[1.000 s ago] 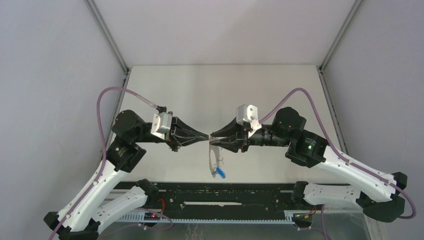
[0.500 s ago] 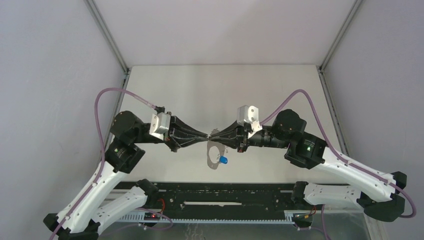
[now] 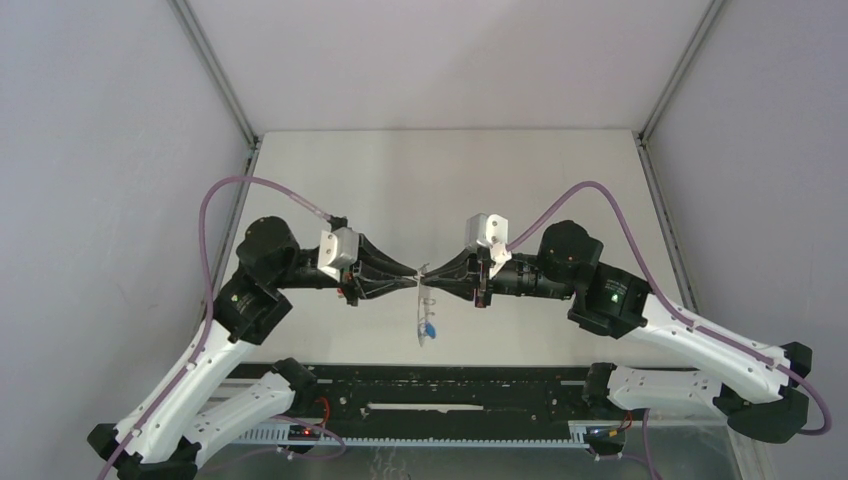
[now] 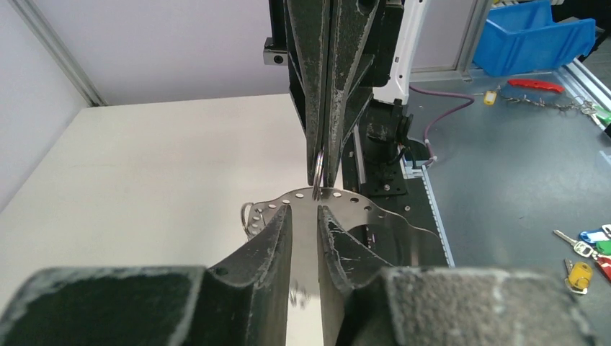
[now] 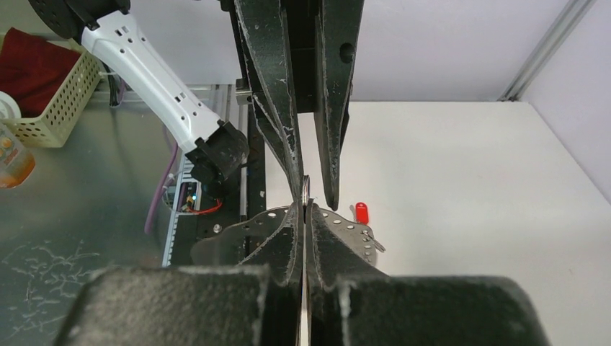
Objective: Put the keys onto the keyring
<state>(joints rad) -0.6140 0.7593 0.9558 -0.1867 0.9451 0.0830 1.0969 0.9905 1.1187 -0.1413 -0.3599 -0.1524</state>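
The right gripper [image 3: 430, 273] is clamped shut on the keyring [image 3: 424, 308], held above the table [image 3: 450, 180] with the blue key [image 3: 432, 328] dangling from it, while the left gripper [image 3: 410, 272] stands slightly parted at the keyring's edge, so closing on it again seems next.

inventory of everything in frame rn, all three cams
keyring: 1, grey metal with holes along the rim, in the air between the two hands
blue key: 1, blue head, at the keyring's lower end
red key: 1, red head, lying on the table
table: 1, white, under the arms
blue bin: 1, blue, off the table
loose keys: several, blue, red, yellow, on the grey bench beside the table
basket: 1, cream, on the grey bench, holds a red cloth
left arm: 1, white and black
right arm: 1, white and black
left hand: 1, black, fingers apart at the keyring's edge
right hand: 1, black, shut on the keyring
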